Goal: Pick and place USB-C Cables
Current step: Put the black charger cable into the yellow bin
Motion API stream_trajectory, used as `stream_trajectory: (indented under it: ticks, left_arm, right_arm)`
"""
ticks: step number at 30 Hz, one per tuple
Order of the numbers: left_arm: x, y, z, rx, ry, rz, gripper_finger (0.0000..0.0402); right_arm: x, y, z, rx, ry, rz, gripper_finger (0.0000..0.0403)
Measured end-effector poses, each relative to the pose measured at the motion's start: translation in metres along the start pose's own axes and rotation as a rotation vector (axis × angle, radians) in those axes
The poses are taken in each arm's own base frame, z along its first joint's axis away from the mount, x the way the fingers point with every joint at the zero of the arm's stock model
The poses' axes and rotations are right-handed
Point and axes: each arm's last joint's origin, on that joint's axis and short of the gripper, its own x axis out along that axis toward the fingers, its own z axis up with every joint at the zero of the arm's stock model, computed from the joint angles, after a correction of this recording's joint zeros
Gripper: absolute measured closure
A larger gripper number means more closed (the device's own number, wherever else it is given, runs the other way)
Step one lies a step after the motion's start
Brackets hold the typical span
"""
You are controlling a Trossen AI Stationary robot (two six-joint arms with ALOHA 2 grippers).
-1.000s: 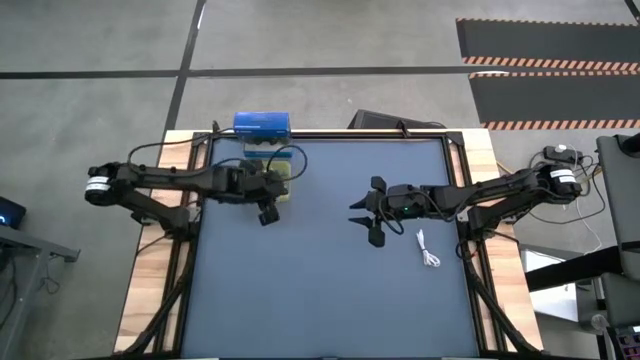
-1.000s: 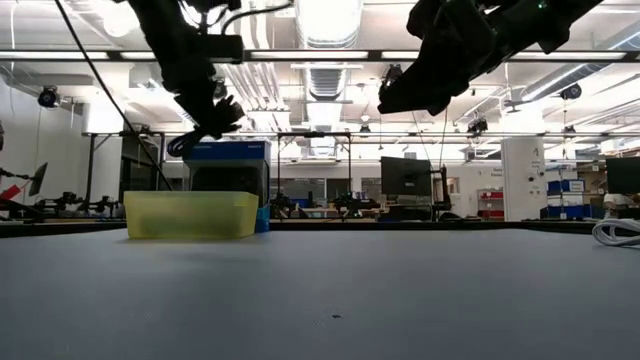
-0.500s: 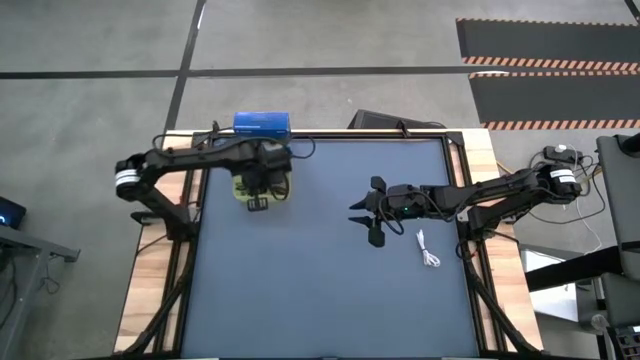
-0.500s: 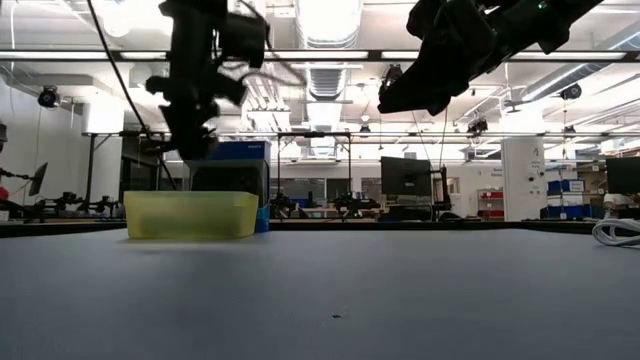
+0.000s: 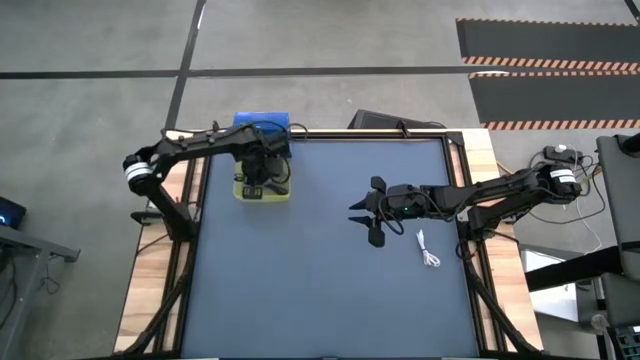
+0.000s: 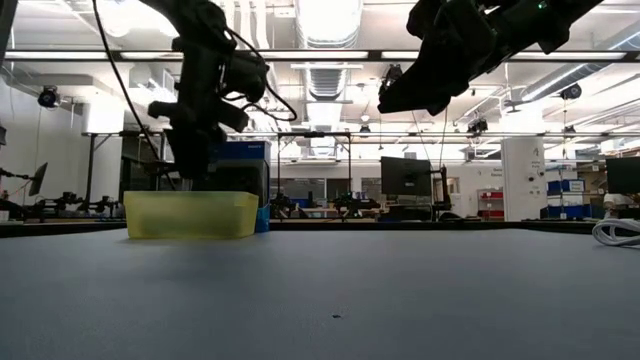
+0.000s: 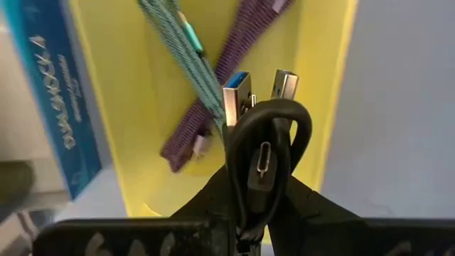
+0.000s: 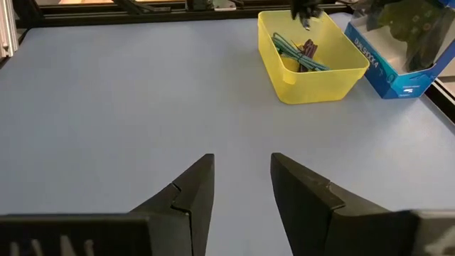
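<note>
Left jaws: I see the left gripper (image 7: 259, 213) pinched shut on the black cable (image 7: 266, 153), whose folded loop and two metal plugs stick out past the tips, at the centre of the left wrist frame.
Left jaws, place: in the high view they hang over the yellow bin (image 5: 263, 190), upper left of the bench (image 5: 320, 290).
Bin contents: I can make out the teal cable (image 7: 183, 53) crossing over the purple cable (image 7: 220, 78) on the bin floor, directly beyond the held black one.
Right jaws: the right gripper (image 8: 242, 181) stands open with nothing between the fingers, right of centre in the high view, above bare bench.
White cable: the white cable (image 5: 428, 250) lies on the bench at the lower right of the right gripper, just beside it, apart from the tips.
Hard to see: from above the arm covers most of the bin; in the low view the white cable is cut off at the right edge (image 6: 618, 232).
Beside the bin: a blue box (image 5: 262, 123) at the bench's top edge.
</note>
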Motion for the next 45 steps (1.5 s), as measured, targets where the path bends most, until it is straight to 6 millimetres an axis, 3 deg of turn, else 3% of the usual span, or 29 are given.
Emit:
stream_trajectory:
  ticks: [11, 24, 33, 45]
  left_arm:
    - [0.005, 0.024, 0.002, -0.027, -0.125, 0.067, 0.0369]
    - [0.029, 0.021, -0.001, 0.011, -0.130, 0.075, 0.0368]
    - [0.035, 0.024, 0.004, 0.010, -0.191, 0.120, 0.0368]
    - [0.050, 0.026, -0.005, 0.006, -0.140, 0.146, 0.0368]
  right_arm:
    - [0.000, 0.000, 0.000, 0.000, 0.000, 0.000, 0.0278]
    - [0.000, 0.000, 0.000, -0.004, 0.001, 0.000, 0.0278]
    - [0.000, 0.000, 0.000, -0.004, 0.001, 0.000, 0.0279]
    - [0.000, 0.000, 0.000, -0.004, 0.003, 0.000, 0.0284]
